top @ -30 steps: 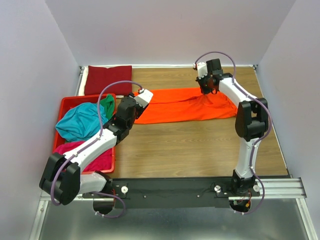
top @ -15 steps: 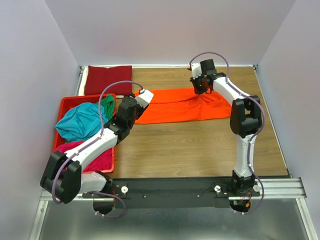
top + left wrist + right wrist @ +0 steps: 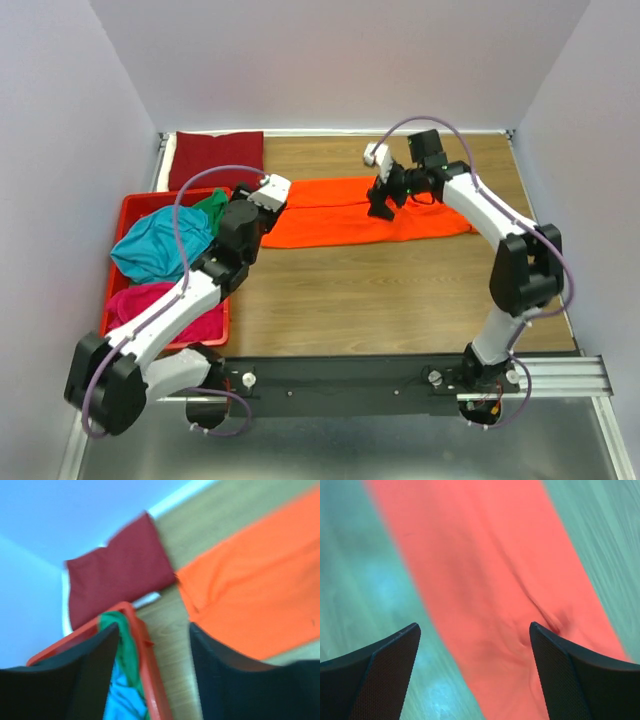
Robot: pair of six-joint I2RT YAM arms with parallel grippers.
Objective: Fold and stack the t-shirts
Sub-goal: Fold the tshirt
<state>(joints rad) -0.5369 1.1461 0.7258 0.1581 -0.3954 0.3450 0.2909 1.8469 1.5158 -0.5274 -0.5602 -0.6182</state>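
1. Orange first: find the orange t-shirt spread as a long, flat band on the wood-grain counter, beside the red crate on the crate's side toward the middle of the counter.
2. Note the strip of bare counter between the crate's rim and the nearest end of that band; read the two as close but apart.
3. Find the dark red t-shirt folded flat just beyond the crate's far rim, outside the crate.
4. Look inside the crate for three bunched, unfolded garments:
   - teal t-shirt, heaped in the far half;
   - green t-shirt, tucked at the far corner nearest the orange band and lying against the rim;
   - magenta t-shirt, in the near half, partly hidden under the left arm.
5. Locate the left tool over the crate's far corner, on the side facing the orange band. Read it as partly spread, gripping nothing; see only crate rim, green and teal cloth and counter through the gap.
6. Locate the right tool well apart from the crate, above the middle of the orange band. Read it as spread wide and gripping nothing.
7. Observe, in the right wrist view, a small pucker in the orange cloth close to one finger. Cannot tell whether that finger touches the cloth.
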